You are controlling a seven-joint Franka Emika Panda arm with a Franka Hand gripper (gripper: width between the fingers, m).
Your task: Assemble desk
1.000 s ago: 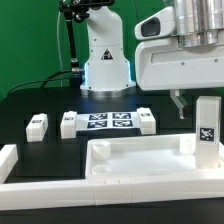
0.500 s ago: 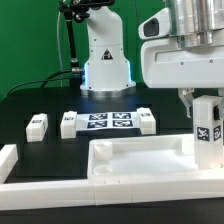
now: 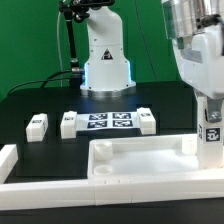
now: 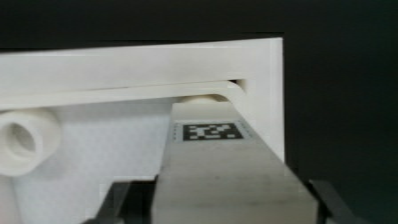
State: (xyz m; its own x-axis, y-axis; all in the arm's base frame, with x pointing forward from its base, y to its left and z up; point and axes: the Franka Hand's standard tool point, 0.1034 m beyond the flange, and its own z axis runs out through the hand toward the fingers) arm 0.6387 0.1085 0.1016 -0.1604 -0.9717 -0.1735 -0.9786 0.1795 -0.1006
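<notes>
- Progress: the wide, flat, tray-like white plastic tabletop point(image 3: 140, 163) lies rim-up on the black table point(image 3: 55, 145). One leg stands in the corner socket at the exterior view's right, and the round socket point(image 4: 22, 140) in the wrist view is bare.
- Parts not yet used: three small white square blocks with black-and-white tags lie on the table beyond the tabletop. Loose leg A point(image 3: 37, 125) sits alone toward the exterior view's left. Loose leg B point(image 3: 69, 123) and loose leg C point(image 3: 146, 121) lie just beside the two ends of the thin white marker board point(image 3: 110, 122). None of them touches the tabletop.
- Part in hand: a fourth white plastic square block leg point(image 3: 211, 142) with a black-and-white tag stands upright at the exterior view's right end of the tabletop.
- Jaws: the gripper point(image 3: 211, 108) sits over the top of this leg. In the wrist view the leg runs straight down the middle between the two dark fingers point(image 4: 118, 205), one on each flank. The jaws are partly closed, about the width of the block, and seem to be pressed onto its sides, though the contact itself is not sharp enough to be sure.
- Leg against tabletop: in the wrist view the leg's lower end meets the tabletop's edge near a corner. It stands inside the rim.
- Judgement: this is an early stage; the first leg is in its corner socket and being screwed in, so three more legs are left to fit.
</notes>
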